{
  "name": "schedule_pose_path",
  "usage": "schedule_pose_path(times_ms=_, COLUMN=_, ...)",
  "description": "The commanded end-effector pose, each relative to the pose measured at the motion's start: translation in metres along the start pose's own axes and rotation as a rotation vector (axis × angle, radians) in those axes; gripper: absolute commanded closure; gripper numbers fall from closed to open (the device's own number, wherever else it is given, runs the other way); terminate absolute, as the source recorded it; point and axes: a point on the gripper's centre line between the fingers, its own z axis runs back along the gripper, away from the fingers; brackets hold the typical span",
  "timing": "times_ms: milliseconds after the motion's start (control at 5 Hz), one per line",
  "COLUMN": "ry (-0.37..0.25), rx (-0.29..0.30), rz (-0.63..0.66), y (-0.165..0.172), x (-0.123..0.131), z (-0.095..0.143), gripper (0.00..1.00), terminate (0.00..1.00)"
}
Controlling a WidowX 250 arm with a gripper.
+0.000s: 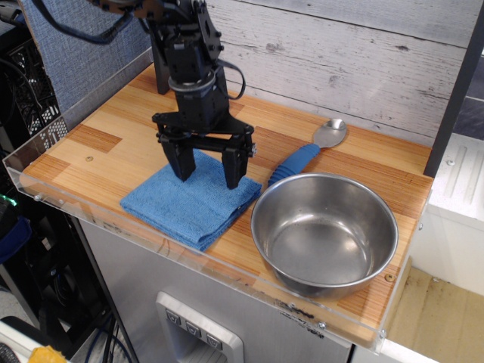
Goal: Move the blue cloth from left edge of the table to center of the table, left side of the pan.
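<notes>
Hovering with jaws spread wide and empty, black gripper (206, 178) poised above the far part of the cloth (191, 204), fingertips just clear of or barely grazing the blue terry; contact hard to tell. Cloth lying flat and folded directly beneath and toward the near side of the gripper, close to the table's (98, 155) front acrylic rim. Pan (324, 232) sitting to the gripper's right in the picture, just beside the cloth's edge, shiny and empty. Spoon (306, 151) with blue handle resting beyond the pan, right of the gripper, bowl end pointing toward the white plank wall (340, 53). Arm rising behind the gripper toward the upper left.
</notes>
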Motion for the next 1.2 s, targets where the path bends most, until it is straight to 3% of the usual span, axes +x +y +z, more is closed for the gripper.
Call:
schedule_pose_path(times_ms=0, ry=-0.247, rx=0.014, rz=-0.013, y=-0.032, x=0.019, z=0.121, gripper=0.00, terminate=0.00)
schedule_pose_path(times_ms=200, ry=-0.238, rx=0.011, rz=0.043, y=-0.032, x=0.018, z=0.154, gripper=0.00, terminate=0.00)
schedule_pose_path(times_ms=400, ry=-0.218, rx=0.018, rz=0.045, y=-0.027, x=0.015, z=0.161, gripper=0.00, terminate=0.00)
schedule_pose_path(times_ms=600, ry=-0.135, rx=0.013, rz=-0.071, y=-0.020, x=0.017, z=0.166, gripper=0.00, terminate=0.00)
schedule_pose_path(times_ms=800, ry=-0.135, rx=0.013, rz=-0.071, y=-0.020, x=0.017, z=0.166, gripper=0.00, terminate=0.00)
schedule_pose_path(times_ms=1000, ry=-0.135, rx=0.013, rz=-0.071, y=-0.020, x=0.017, z=0.166, gripper=0.00, terminate=1.00)
